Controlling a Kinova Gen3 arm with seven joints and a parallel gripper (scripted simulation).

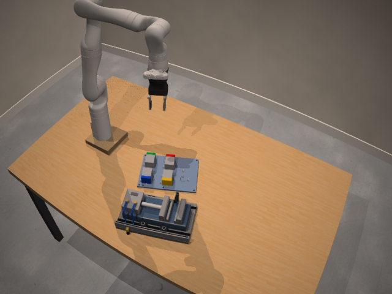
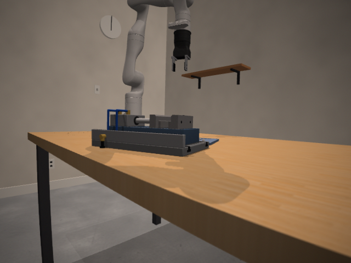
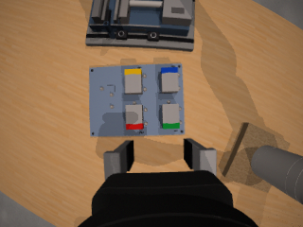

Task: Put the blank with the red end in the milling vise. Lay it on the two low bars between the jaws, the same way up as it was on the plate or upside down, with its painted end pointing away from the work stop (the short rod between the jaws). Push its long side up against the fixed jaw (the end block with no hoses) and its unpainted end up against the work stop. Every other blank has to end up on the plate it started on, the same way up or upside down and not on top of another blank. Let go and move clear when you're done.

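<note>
The blank with the red end (image 1: 169,161) (image 3: 134,115) lies on the blue-grey plate (image 1: 190,171) (image 3: 101,101) (image 2: 211,139), at its far side from the vise. My gripper (image 1: 157,108) (image 2: 179,68) (image 3: 158,149) is open and empty. It hangs high above the table, on the arm-base side of the plate, fingers pointing down. The milling vise (image 1: 158,212) (image 2: 147,132) (image 3: 142,13) stands beyond the plate, near the table's front edge. Its fixed jaw (image 1: 180,211) (image 3: 101,7) is at the end without hoses. The dark work stop (image 1: 177,196) stands between the jaws, which have nothing between them.
Blanks with a green end (image 1: 150,159) (image 3: 170,115), a blue end (image 1: 146,175) (image 3: 169,79) and a yellow end (image 1: 166,177) (image 3: 133,81) also lie on the plate. The arm's base (image 1: 106,139) stands left of the plate. A wall shelf (image 2: 216,70) hangs behind.
</note>
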